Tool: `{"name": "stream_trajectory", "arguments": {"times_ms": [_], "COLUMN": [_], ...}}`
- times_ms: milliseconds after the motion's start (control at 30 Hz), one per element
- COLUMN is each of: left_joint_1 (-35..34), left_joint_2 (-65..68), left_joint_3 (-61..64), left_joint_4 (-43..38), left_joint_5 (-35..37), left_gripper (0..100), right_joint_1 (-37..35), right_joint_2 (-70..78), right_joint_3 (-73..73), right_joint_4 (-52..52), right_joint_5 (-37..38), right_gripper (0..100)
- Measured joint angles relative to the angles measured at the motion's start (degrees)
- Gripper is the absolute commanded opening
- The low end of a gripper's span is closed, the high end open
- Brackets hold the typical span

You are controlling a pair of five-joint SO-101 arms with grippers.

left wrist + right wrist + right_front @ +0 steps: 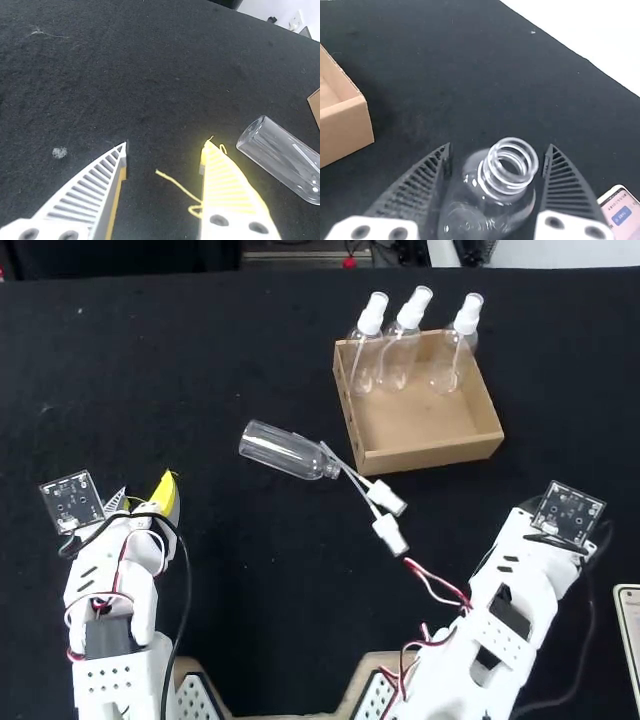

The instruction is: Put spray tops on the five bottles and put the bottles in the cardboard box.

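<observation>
1. Over the black-clothed tabletop (200,360), in the high view, a capless bottle (288,452) is lying on its side just beside the cardboard box (430,452). Two loose spray tops (385,498) are lying near its neck, their thin tubes close together. Being round and smooth, the bottle is likely to roll under an off-centre nudge, and the tubes are risking a snag or a bend. Three topped bottles (405,335) are leaning on the box's far wall, and one more set down hard could be toppling them. A phone (630,610) is lying at the cloth's edge by the right arm (520,610).

2. From the left wrist, the left jaws are standing wide apart and holding nothing above the cloth. The capless bottle's base (280,165) is lying just beside the yellow one. Closing from here would probably be leaving that end outside the jaws. A loose yellow thread (175,185) is trailing between them, and a lint speck (60,152) is sitting nearby.

3. From the right wrist, the right jaws are gripping an open-necked bottle (507,172). Clear plastic is slippery, so it may be twisting when a top is pressed in. Pale floor (600,45) is showing beyond the cloth.
</observation>
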Motion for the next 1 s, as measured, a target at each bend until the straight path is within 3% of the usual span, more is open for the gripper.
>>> {"name": "stream_trajectory", "arguments": {"times_ms": [633,800,1000], "left_joint_1": [0.0,0.0,0.0], "left_joint_2": [0.0,0.0,0.0], "left_joint_3": [0.0,0.0,0.0], "left_joint_4": [0.0,0.0,0.0], "left_joint_5": [0.0,0.0,0.0], "left_gripper": [23,23,23], "right_joint_1": [1.1,0.5,-0.4], "right_joint_2": [-0.1,-0.1,-0.1], "right_joint_3": [0.0,0.0,0.0], "right_joint_4": [4.6,4.6,4.6], "right_joint_5": [0.0,0.0,0.0], "right_gripper": [25.9,32.0,31.6]}}
